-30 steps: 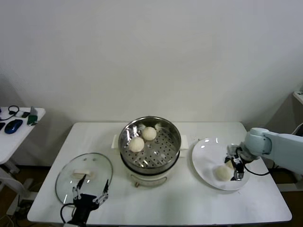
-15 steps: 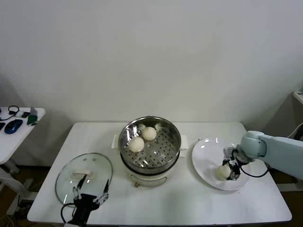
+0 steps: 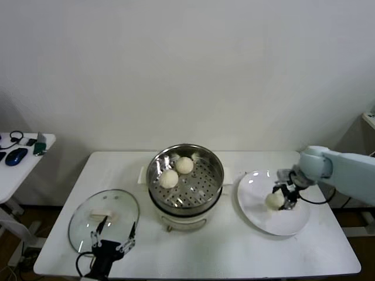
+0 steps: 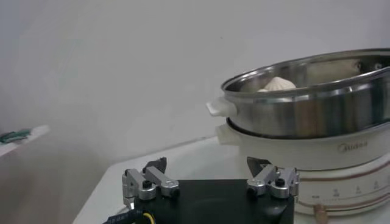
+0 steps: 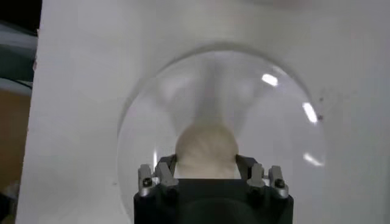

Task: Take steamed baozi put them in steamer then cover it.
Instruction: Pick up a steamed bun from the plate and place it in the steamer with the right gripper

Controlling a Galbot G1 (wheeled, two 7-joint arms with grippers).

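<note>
Your right gripper (image 3: 282,198) is over the white plate (image 3: 258,213) on the right side of the white surface (image 3: 234,252), and its fingers (image 5: 163,168) are clasped on either side of a steamed baozi (image 3: 273,200). In the right wrist view that bun (image 5: 206,151) sits squarely between the two fingers, with the plate (image 5: 152,109) spread round it underneath; you cannot tell from these views whether the bun rests on the plate or is just clear of it.

Two more baozi lie on the perforated tray inside the steamer (image 3: 215,186), which stands at the middle of the surface, just beside the plate. One bun (image 3: 169,178) is nearer you and the other (image 3: 184,165) sits just behind it, close together toward the left half of the tray. The pot is uncovered. In the left wrist view the top of one bun (image 4: 278,83) shows above the steel rim of the steamer (image 4: 304,109).

The cover (image 3: 85,225) lies flat on the surface to the left of the steamer, handle up, well apart from the plate.

Your left gripper (image 3: 111,240) is at the near edge of the surface, at the front rim of the cover, with its fingers (image 4: 141,184) spread apart and holding nothing.

Off to the left, a small side table (image 3: 23,164) carries a computer mouse (image 3: 16,156).
</note>
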